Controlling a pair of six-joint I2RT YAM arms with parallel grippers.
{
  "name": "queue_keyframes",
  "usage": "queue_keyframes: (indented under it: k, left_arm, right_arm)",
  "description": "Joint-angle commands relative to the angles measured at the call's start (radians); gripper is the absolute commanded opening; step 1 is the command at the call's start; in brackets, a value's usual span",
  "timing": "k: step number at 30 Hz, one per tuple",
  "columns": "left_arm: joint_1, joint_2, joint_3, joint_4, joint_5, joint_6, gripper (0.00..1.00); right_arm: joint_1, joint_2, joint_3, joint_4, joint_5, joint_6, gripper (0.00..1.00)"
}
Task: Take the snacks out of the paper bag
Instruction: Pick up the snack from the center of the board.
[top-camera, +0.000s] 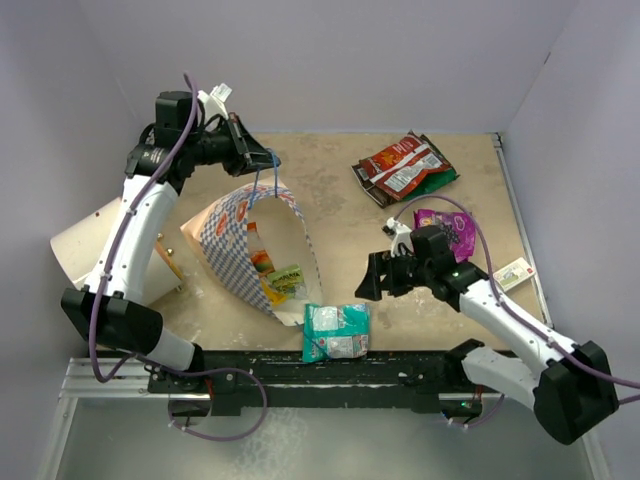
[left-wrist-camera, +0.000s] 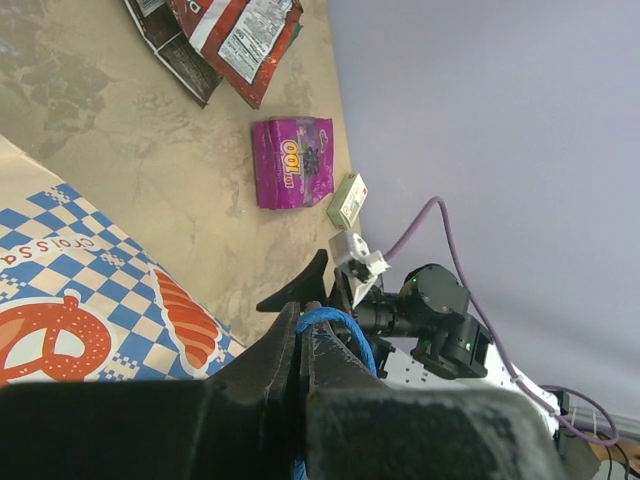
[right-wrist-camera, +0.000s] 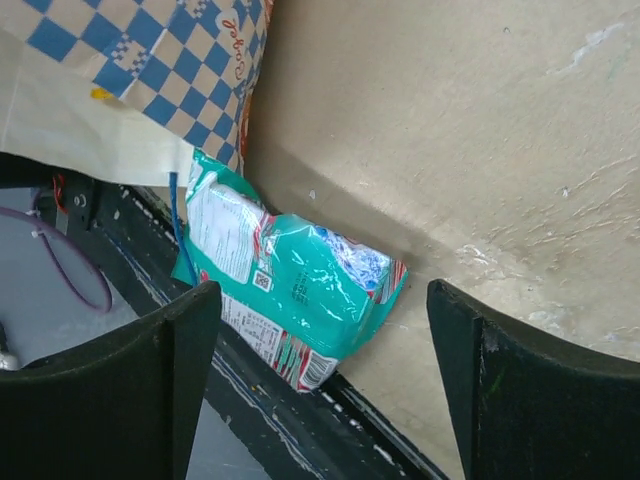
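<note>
The paper bag (top-camera: 235, 245) lies on its side at centre-left, mouth toward the front, with a green-and-orange snack packet (top-camera: 272, 275) inside. My left gripper (top-camera: 262, 158) is shut on the bag's blue cord handle (left-wrist-camera: 335, 335) and holds it up. A teal packet (top-camera: 336, 332) lies at the table's front edge beside the bag's mouth; it also shows in the right wrist view (right-wrist-camera: 300, 280). My right gripper (top-camera: 368, 280) is open and empty just right of it. Orange-red packets (top-camera: 403, 167) lie at the back. A purple packet (top-camera: 448, 228) lies on the right.
A white-and-tan drum-like object (top-camera: 100, 250) lies left of the bag behind the left arm. A small white-green box (top-camera: 513, 273) sits near the right wall. The black rail (top-camera: 330, 375) runs along the table's front edge, right under the teal packet.
</note>
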Motion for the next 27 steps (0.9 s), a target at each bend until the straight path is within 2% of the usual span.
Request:
queue_keyframes:
  k: [1,8,14,21,24,26,27]
  left_arm:
    - [0.009,-0.043,-0.012,0.048,0.011,0.011,0.00]
    - [0.009,-0.052,-0.047,0.065,0.018,-0.007,0.00]
    - [0.009,-0.053,-0.042,0.062,0.023,-0.005,0.00]
    - [0.009,-0.049,-0.041,0.055,0.031,-0.006,0.00]
    - [0.009,-0.049,-0.041,0.050,0.041,-0.003,0.00]
    - [0.011,-0.051,-0.041,0.046,0.045,-0.002,0.00]
    - [0.009,-0.053,-0.042,0.046,0.048,-0.003,0.00]
  right_arm:
    - [0.023,0.069,0.008,-0.024,0.082,0.141,0.85]
    - [0.027,0.290,-0.046,0.095,0.033,0.160,0.83]
    - [0.039,0.357,-0.091,0.183,-0.073,0.173,0.73]
    - [0.049,0.343,-0.144,0.257,-0.152,0.197,0.62]
    - [0.052,0.337,-0.165,0.317,-0.180,0.218,0.46]
    - [0.051,0.336,-0.169,0.340,-0.187,0.220,0.29]
    - [0.052,0.329,-0.164,0.340,-0.179,0.219,0.24]
